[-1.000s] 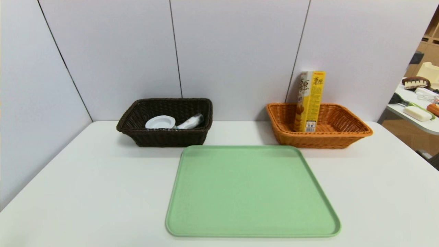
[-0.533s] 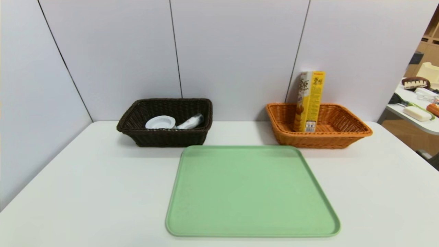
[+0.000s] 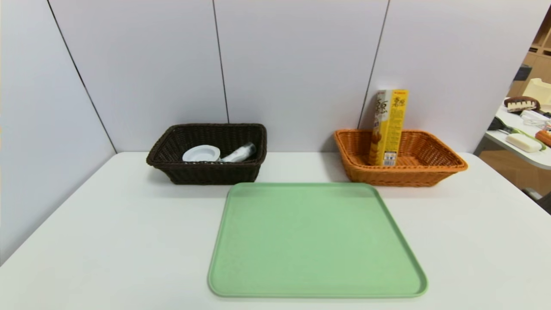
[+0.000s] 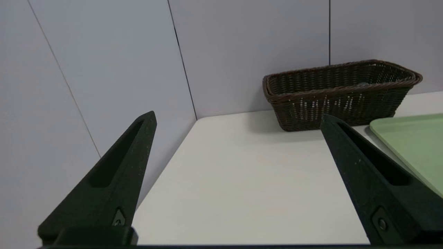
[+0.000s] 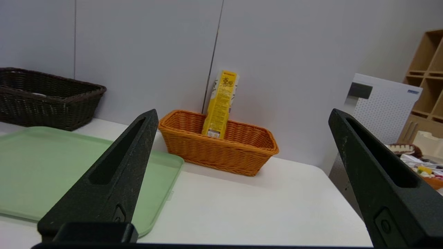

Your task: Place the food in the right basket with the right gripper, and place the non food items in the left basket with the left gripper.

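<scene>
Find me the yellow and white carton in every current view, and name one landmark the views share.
Head view: right of centre, upper half, standing in the orange basket; the carton leans slightly.
Left wrist view: the carton is not in it.
Right wrist view: just about mid-picture, the carton rising out of the orange basket.
Shared landmark: the dark brown basket, which shows in all three, with the green tray near it.

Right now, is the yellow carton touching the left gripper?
Apart. The head view shows the yellow carton in the orange basket, with no gripper near it.
</scene>
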{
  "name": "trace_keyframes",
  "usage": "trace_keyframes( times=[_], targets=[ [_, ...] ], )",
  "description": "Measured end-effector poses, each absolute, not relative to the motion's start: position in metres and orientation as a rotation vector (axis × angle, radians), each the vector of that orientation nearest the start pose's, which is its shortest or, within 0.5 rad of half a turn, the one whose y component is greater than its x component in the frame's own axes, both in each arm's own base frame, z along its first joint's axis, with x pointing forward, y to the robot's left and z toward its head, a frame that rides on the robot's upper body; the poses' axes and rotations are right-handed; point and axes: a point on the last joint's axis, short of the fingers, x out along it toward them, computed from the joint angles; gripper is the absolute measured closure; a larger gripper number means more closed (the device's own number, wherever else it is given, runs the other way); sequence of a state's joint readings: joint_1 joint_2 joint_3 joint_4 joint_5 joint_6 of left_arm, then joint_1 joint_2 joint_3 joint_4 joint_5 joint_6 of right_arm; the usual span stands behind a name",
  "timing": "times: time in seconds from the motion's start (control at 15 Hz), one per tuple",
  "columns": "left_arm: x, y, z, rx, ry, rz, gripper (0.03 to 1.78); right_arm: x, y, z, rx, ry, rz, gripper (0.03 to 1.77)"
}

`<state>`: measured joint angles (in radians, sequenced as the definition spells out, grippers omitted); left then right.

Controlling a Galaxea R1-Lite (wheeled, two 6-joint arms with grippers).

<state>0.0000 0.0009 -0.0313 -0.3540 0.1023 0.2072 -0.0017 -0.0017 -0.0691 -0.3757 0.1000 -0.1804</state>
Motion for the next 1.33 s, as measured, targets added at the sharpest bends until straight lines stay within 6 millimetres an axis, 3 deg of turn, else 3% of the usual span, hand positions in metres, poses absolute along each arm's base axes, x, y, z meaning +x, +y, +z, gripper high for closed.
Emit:
trace_keyframes(
  times=[0.13,0.53,1.07,1.33],
  targets=[
    [-0.029,0.002,0.111,0.194,-0.326,0.124,0.12,-0.034,0.002,0.121,-0.228,-0.438,0.042,0.1],
    [-0.024,0.001,0.093,0.201,-0.165,0.064,0.12,-0.023,0.001,0.081,-0.223,-0.061,0.053,0.1],
    [-0.023,-0.001,0.075,0.155,0.005,-0.03,0.12,-0.023,0.001,0.076,-0.125,-0.007,0.057,0.1],
    [-0.023,-0.001,0.074,0.113,0.007,-0.03,0.12,-0.023,0.001,0.076,-0.104,-0.006,0.048,0.1]
  ],
)
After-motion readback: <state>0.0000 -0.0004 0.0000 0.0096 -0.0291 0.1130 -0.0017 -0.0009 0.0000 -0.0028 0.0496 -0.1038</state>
